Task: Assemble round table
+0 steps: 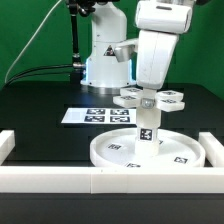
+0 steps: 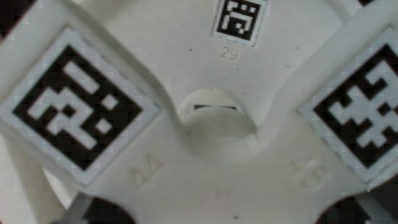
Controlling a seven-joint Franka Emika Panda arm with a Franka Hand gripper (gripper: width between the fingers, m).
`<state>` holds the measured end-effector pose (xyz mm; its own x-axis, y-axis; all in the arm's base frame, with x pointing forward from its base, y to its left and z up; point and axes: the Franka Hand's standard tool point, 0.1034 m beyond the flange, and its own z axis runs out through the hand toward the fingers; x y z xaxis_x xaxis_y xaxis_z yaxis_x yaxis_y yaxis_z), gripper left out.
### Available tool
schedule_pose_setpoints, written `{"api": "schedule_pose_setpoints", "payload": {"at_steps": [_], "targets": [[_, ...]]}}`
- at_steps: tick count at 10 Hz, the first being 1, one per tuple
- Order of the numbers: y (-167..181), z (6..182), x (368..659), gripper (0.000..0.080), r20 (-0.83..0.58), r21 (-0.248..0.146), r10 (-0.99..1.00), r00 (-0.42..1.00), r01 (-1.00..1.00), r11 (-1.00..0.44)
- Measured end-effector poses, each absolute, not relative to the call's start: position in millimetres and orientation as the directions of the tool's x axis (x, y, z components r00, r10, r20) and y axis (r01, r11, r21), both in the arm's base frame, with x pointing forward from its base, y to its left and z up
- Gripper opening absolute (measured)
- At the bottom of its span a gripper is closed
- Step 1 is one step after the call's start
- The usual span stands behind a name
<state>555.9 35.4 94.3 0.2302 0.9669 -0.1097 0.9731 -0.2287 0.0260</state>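
The large rimmed round disc (image 1: 118, 152) lies flat on the black table just behind the front wall. The short cylindrical leg (image 1: 148, 130) stands upright on its middle, a tag facing the camera. The small cross-shaped base (image 1: 165, 99) sits level on top of the leg, its tagged arms spread out. My gripper (image 1: 148, 94) comes straight down from above and is shut on the base's middle. In the wrist view the base (image 2: 196, 150) fills the picture, with its tags and a small central notch. My fingertips show at the bottom left and right there.
The marker board (image 1: 92, 116) lies on the table behind the disc, toward the exterior view's left. The white border wall (image 1: 60, 181) runs along the front, with short ends at both sides. The arm's white pedestal (image 1: 105, 62) stands at the back.
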Motion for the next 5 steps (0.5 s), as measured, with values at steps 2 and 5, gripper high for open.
{"api": "schedule_pose_setpoints", "payload": {"at_steps": [2,5], "targets": [[35.3,94.3,556.0,0.0449,-0.108,0.03,0.957,0.267,0.964,-0.266],[26.5,94.0,555.9,0.0449,-0.094,0.046,0.843,0.53,0.848,-0.528]]}}
